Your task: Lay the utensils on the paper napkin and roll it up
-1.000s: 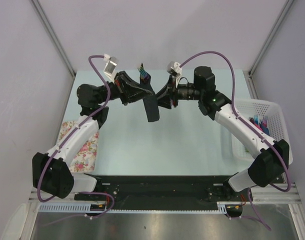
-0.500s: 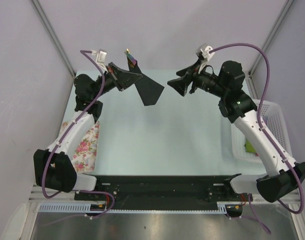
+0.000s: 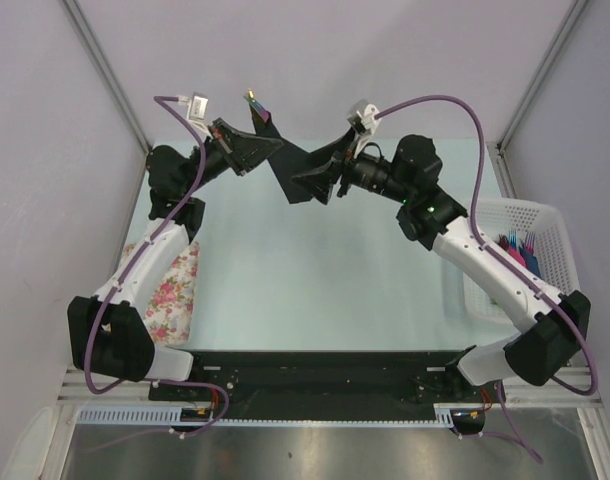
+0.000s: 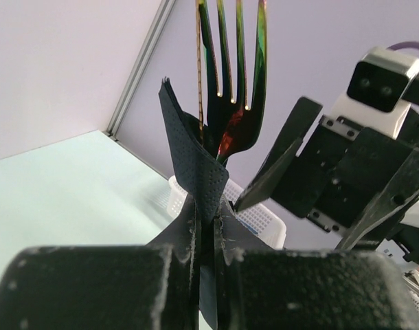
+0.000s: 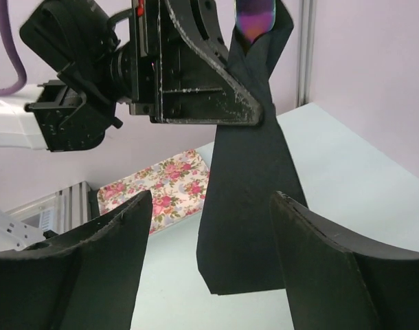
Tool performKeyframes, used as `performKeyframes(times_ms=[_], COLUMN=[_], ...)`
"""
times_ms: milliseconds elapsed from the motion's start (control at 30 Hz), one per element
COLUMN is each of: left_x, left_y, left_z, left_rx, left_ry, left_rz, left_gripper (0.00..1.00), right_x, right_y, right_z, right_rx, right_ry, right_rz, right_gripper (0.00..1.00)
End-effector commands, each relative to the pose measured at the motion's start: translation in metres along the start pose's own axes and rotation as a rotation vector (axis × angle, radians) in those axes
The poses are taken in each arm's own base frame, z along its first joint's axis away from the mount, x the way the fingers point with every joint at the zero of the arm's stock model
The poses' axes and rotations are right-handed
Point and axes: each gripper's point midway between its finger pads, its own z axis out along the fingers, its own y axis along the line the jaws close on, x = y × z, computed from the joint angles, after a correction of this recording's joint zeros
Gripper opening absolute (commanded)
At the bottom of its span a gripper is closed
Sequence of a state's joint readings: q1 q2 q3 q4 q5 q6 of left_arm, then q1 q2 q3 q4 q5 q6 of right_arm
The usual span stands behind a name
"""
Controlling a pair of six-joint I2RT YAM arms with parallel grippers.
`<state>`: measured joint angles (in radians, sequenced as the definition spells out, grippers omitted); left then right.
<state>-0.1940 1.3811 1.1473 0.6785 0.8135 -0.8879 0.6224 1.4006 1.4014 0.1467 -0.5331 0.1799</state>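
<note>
The pale green desk (image 3: 315,270) fills the middle of the top view, walled in by plain lilac panels. The left arm (image 3: 150,270) reaches from 7 o'clock up towards 11 o'clock, and the right arm (image 3: 485,260) bends from 5 o'clock up towards 12 o'clock, so the two meet above the far part of the desk. A white slatted basket (image 3: 545,215) sits at the 3 o'clock edge. A floral pink-and-cream cloth (image 3: 173,290) lies flat at 9 o'clock beside the left arm. The black paper napkin (image 3: 297,178) is off the desk, held in the air near 12 o'clock, with its upper part wrapped around the utensils and its loose lower flap hanging down. The left gripper (image 3: 270,148) is pressed together on the wrapped part of the napkin, pinching it with the utensils inside. The right gripper (image 3: 307,172) faces it from the 1 o'clock side with its fingers (image 5: 93,254) spread wide, and the hanging flap sits in the gap between them; whether either finger touches the paper cannot be told. The utensils (image 4: 231,103) stick out above the napkin's top edge, and the fork tines show a glossy gold-to-red sheen. Small blue and pink bundles (image 3: 520,245) lie in the basket.
</note>
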Motion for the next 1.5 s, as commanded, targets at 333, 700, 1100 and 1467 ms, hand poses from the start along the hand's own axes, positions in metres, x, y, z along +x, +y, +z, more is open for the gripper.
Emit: performKeyframes(times_ms=[333,700,1100,1467], left_x=[-0.032,-0.026,-0.016,-0.017], left_y=[-0.042,-0.053,-0.070,-0.070], left_z=[0.001,-0.001,-0.002,0.000], left_rx=[0.107,0.176,0.249,0.252], left_ry=[-0.081,-0.044,-0.008,-0.018], left_rz=[0.071,0.065,0.065,0.064], left_gripper=[0.00,0.00,0.00,0.00], right_x=[0.016,0.021,0.024,0.026], right_y=[-0.001,0.008,0.019,0.040], right_z=[0.022,0.027,0.032,0.028], right_rx=[-0.059,-0.125,-0.214,-0.336], right_ry=[-0.040,-0.030,-0.009,0.016], right_rz=[-0.084,-0.053,-0.017,0.028], right_gripper=[0.64,0.68,0.66,0.36])
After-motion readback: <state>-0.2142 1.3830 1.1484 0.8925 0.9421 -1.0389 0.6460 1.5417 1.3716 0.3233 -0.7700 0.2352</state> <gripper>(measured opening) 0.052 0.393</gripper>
